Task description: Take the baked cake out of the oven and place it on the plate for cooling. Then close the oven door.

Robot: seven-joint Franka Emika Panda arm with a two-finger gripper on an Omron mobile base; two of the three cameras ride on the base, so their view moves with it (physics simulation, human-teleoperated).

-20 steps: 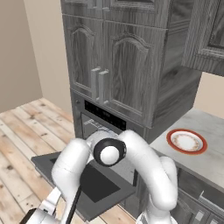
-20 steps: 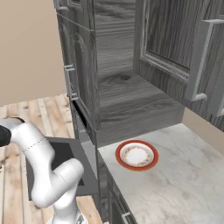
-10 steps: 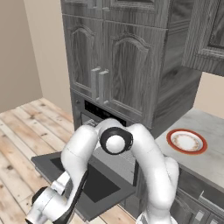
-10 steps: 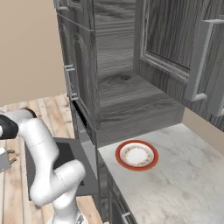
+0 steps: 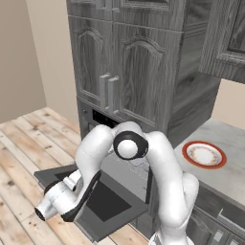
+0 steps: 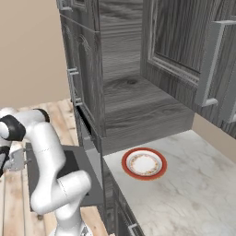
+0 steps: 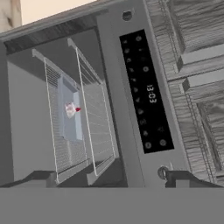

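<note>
Counter's plate sits bare; cake waits inside your open oven; gripper spread wide, empty.

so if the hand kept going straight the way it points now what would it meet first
Probably the steel oven: the open hand faces its cavity, so likely the wire rack holding the small white cake slice. Depth is unclear.

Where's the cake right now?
In the hand view, the cake sits on the wire rack inside the open oven, left of the black display strip.
</note>
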